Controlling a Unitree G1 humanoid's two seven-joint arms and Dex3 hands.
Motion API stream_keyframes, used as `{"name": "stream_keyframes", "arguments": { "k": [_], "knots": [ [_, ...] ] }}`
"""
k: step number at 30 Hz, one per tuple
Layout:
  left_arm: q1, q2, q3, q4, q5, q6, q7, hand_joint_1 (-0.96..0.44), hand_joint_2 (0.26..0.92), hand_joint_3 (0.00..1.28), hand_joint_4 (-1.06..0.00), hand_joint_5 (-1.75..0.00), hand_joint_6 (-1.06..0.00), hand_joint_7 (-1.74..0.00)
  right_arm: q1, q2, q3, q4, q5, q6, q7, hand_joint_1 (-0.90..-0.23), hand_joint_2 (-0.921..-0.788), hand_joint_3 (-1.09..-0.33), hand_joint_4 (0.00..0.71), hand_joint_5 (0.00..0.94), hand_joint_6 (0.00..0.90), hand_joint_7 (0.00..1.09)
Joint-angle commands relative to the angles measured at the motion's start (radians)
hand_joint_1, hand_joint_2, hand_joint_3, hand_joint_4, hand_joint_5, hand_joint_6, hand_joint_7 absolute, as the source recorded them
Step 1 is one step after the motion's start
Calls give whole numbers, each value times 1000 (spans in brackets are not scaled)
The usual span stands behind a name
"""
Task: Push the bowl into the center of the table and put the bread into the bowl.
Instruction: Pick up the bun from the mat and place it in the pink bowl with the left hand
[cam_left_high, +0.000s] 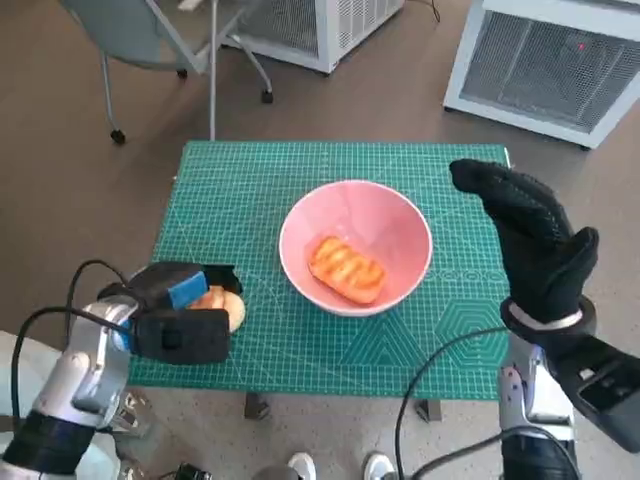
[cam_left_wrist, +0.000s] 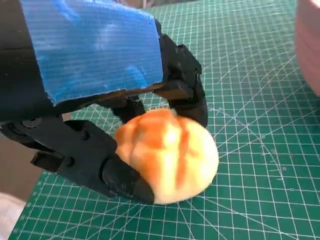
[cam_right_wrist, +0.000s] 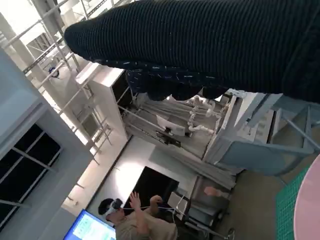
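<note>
A pink bowl (cam_left_high: 356, 247) stands near the middle of the green cutting mat (cam_left_high: 250, 190), with a grilled bread piece (cam_left_high: 346, 268) lying inside it. At the mat's front left corner a round golden bread roll (cam_left_high: 226, 306) (cam_left_wrist: 167, 155) lies on the mat. My left hand (cam_left_high: 178, 300) (cam_left_wrist: 100, 95) grips the roll, black fingers (cam_left_wrist: 117, 177) wrapped round both of its sides. My right hand (cam_left_high: 535, 235), in the black glove (cam_right_wrist: 200, 45), is raised above the mat's right edge beside the bowl, fingers straight and holding nothing. The bowl's pink rim (cam_left_wrist: 307, 45) (cam_right_wrist: 307, 210) shows in both wrist views.
A chair (cam_left_high: 160, 40) on castors stands on the floor beyond the table's far left. White ventilated units (cam_left_high: 550, 65) stand at the far right and far middle. Shoes (cam_left_high: 335, 466) show under the table's near edge. A person sits at a screen (cam_right_wrist: 130, 220) in the right wrist view.
</note>
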Motion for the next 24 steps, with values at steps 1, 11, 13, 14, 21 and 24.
{"name": "stream_keyframes", "arguments": {
  "k": [1, 11, 13, 14, 21, 24],
  "knots": [
    [0, 9, 15, 22, -26, -45, 0, 2, 896, 97, -735, -1098, -616, -1204, 24, 1, 0, 0, 11, 16, 9, -667, -921, -689, 52, 0, -1, 433],
    [-43, 23, 74, 12, -96, -54, -46, 1, 904, 94, -725, -1100, -597, -1230, 29, -1, -1, -5, 15, 21, 13, -667, -921, -693, 49, 0, -1, 429],
    [-50, 27, 90, -2, -111, -45, -60, 1, 905, 94, -723, -1098, -597, -1233, 30, -2, -2, -6, 17, 22, 15, -667, -921, -693, 48, 0, -1, 428],
    [-59, 30, 103, -12, -123, -37, -70, 1, 905, 93, -723, -1098, -596, -1235, 30, -2, -3, -6, 18, 23, 16, -667, -921, -694, 48, 0, -1, 428],
    [-139, 25, 204, -94, -207, 42, -100, 2, 906, 92, -725, -1113, -594, -1220, 30, -5, -6, -1, 24, 26, 22, -680, -921, -693, 46, 0, -1, 423],
    [-169, 5, 231, -135, -219, 78, -81, 2, 907, 91, -720, -1116, -599, -1217, 28, -4, -6, 3, 24, 25, 23, -683, -921, -692, 44, 0, -1, 420]
  ]
}}
